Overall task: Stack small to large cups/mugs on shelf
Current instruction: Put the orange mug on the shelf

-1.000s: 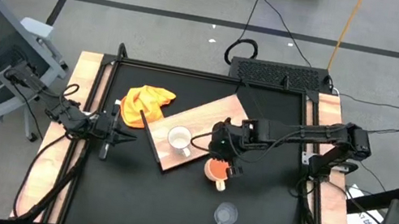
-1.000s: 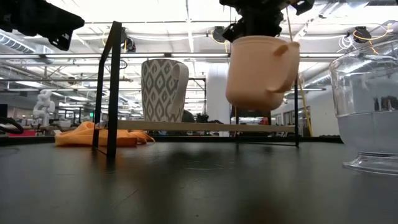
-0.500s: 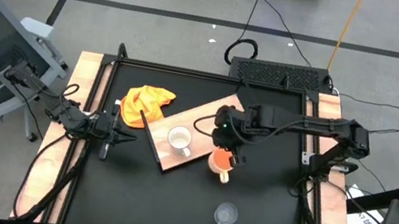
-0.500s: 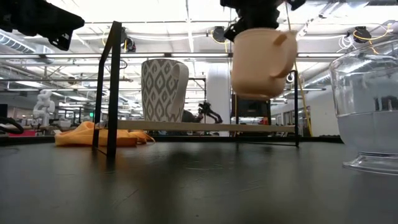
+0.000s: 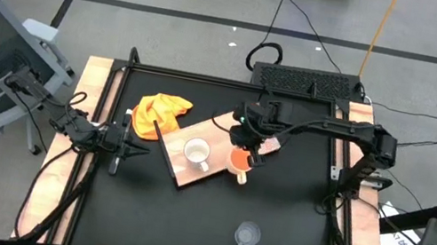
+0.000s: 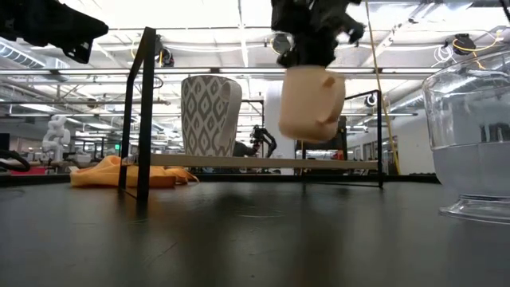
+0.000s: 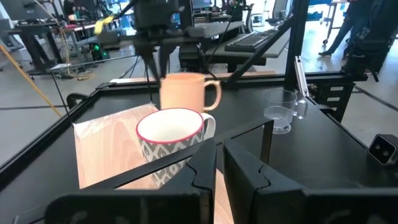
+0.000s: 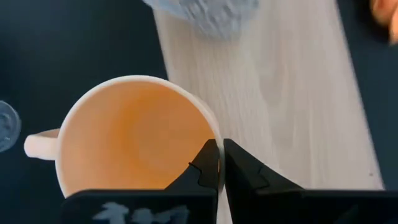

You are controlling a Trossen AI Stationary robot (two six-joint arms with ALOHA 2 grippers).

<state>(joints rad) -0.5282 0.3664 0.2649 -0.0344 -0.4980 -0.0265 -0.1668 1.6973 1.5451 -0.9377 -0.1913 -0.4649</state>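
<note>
Now the orange mug [image 5: 238, 160] hangs closer to the shelf [image 5: 214, 135], by the white mug [image 5: 195, 151]. Right fingers [image 8: 219, 163] pinch its rim. Left fingers [image 7: 219, 163] are nearly closed, holding nothing.

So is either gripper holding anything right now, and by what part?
The right gripper is pinching the yellow-orange mug by its rim, lifted above the shelf. The left gripper holds nothing.

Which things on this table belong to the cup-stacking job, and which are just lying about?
Job:
- orange mug, held by its rim in the right gripper, in the air beside the shelf
- white patterned mug, standing on the shelf
- clear glass cup, on the black tabletop
- wooden shelf

Lying about:
- orange cloth
- left gripper, idle
</note>
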